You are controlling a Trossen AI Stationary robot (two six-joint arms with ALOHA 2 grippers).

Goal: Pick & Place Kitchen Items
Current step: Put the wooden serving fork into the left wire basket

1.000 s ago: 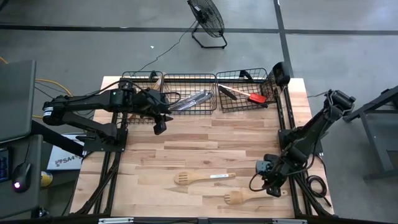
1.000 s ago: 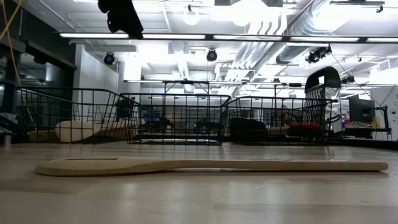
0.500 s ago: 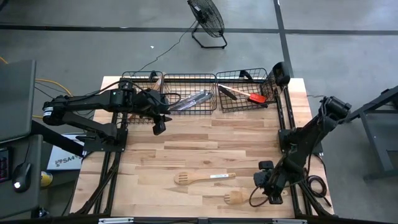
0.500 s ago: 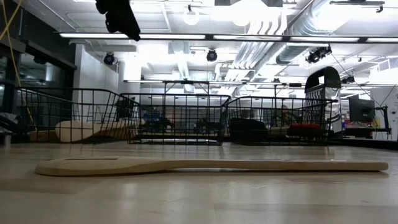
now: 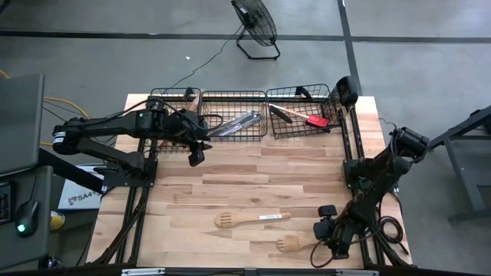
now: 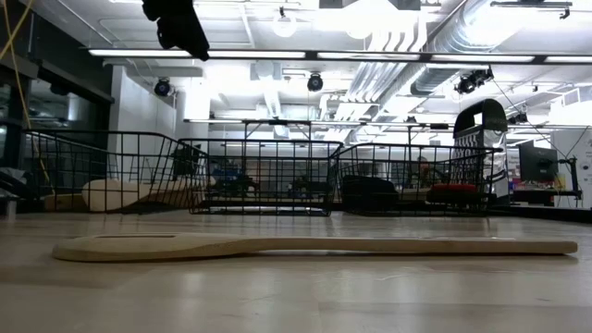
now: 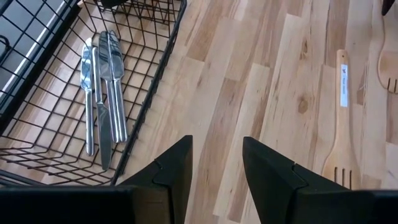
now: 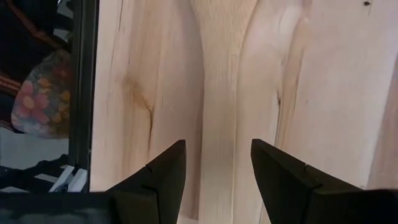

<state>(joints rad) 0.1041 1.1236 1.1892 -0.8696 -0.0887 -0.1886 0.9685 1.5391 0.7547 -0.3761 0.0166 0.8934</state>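
- Slotted wooden spatula (image 5: 252, 219): pale wood, long straight handle with a white label, flat head with narrow slots. It lies flat on the bench (image 5: 253, 176) near the front middle, head pointing to the left arm's side. In the low view it stretches across the foreground (image 6: 305, 246).
- Second wooden utensil (image 5: 290, 244): pale, forked or slotted head. It lies near the bench's front edge on the right arm's side, its handle running under the right gripper.
- Right gripper (image 5: 335, 239): low over that handle, fingers spread. In the right wrist view the pale handle (image 8: 217, 124) runs between the two fingers without either touching it.
- Left gripper (image 5: 196, 157): held above the bench just in front of the baskets, fingers spread, holding nothing.
- Silver cutlery (image 7: 102, 93): several knives and the like, lying side by side in the middle wire basket (image 5: 234, 115).
- Red-headed spatula (image 5: 317, 120): in the basket on the right arm's side, beside a black-handled tool (image 5: 281, 113).
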